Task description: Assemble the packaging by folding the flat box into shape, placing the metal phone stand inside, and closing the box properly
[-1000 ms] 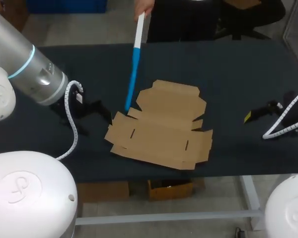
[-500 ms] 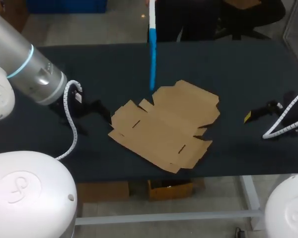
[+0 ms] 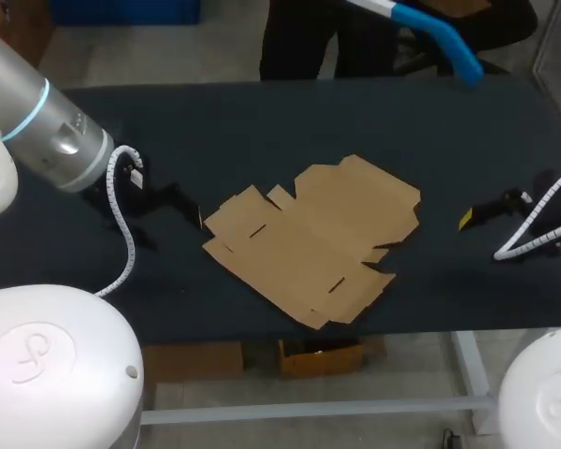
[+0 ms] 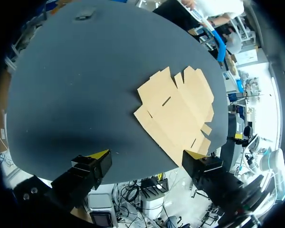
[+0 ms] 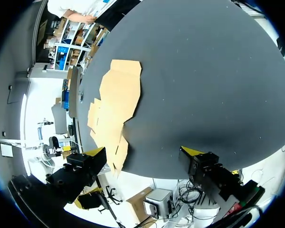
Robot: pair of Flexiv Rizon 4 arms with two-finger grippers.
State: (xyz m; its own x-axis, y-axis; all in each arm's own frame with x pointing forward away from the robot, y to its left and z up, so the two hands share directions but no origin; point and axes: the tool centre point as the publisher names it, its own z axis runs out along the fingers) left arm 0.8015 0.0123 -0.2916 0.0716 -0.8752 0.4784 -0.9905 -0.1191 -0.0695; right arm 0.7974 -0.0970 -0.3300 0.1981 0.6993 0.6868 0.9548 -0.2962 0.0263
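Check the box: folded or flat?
Flat. The box lies spread on the table, every flap out and none raised.

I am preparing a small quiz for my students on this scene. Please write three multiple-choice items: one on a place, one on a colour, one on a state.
1. Where does the cardboard box lie?
A. On the table, between the left gripper and the right gripper
B. Inside the right gripper
C. On the floor

2. What colour is the cardboard box?
A. White
B. Brown
C. Blue

3. In what state is the cardboard box?
A. Closed
B. Half folded, walls upright
C. Flat, unfolded

Answers:
1 A: it rests mid-table with a gripper on each side.
2 B: it is plain brown cardboard.
3 C: all its flaps lie flat on the table.
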